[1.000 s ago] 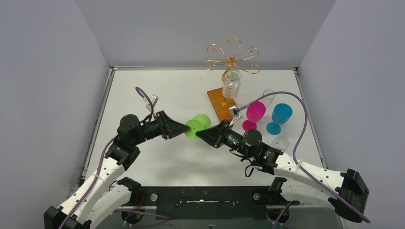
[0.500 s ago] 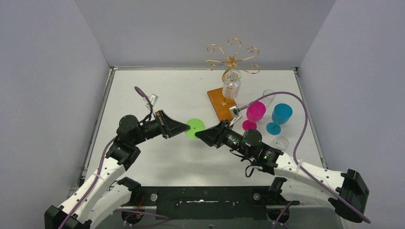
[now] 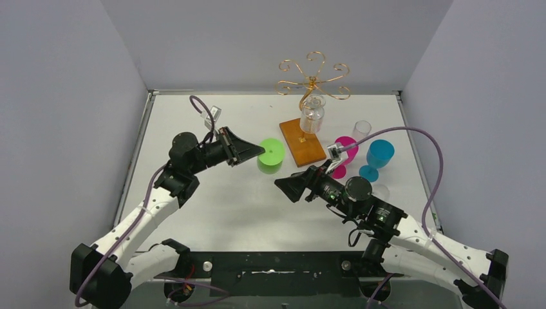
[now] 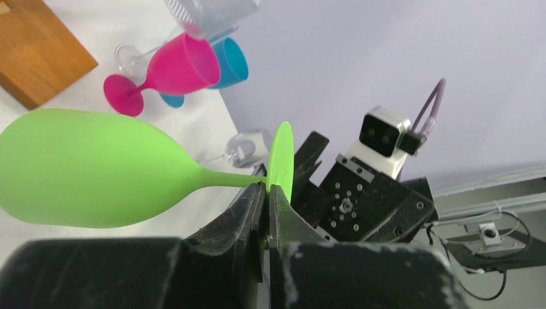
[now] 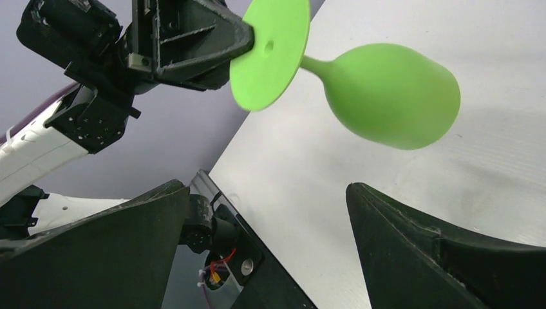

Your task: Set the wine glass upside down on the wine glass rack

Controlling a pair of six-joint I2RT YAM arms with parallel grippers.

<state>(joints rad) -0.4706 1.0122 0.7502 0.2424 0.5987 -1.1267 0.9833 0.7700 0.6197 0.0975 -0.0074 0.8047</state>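
My left gripper point(image 3: 259, 152) is shut on the edge of the foot of the green wine glass point(image 3: 270, 156), which it holds off the table. In the left wrist view the left gripper point(image 4: 266, 190) pinches the foot disc, and the bowl point(image 4: 84, 168) hangs down toward the table. My right gripper point(image 3: 284, 187) is open and empty just near-right of the glass; its view shows the green wine glass point(image 5: 391, 96) ahead of the right gripper point(image 5: 267, 188). The wine glass rack point(image 3: 313, 78) stands at the back on its wooden base point(image 3: 297, 147), with a clear glass point(image 3: 311, 117) hanging from it.
A pink glass point(image 3: 345, 150), a blue glass point(image 3: 379, 155) and two clear glasses point(image 3: 362, 129) point(image 3: 380, 192) stand right of the rack's base, close to my right arm. Grey walls close in the table on three sides.
The right gripper opened, let go of the green glass and drew back toward the near right. The left gripper shut on the glass's foot and carried it toward the rack.
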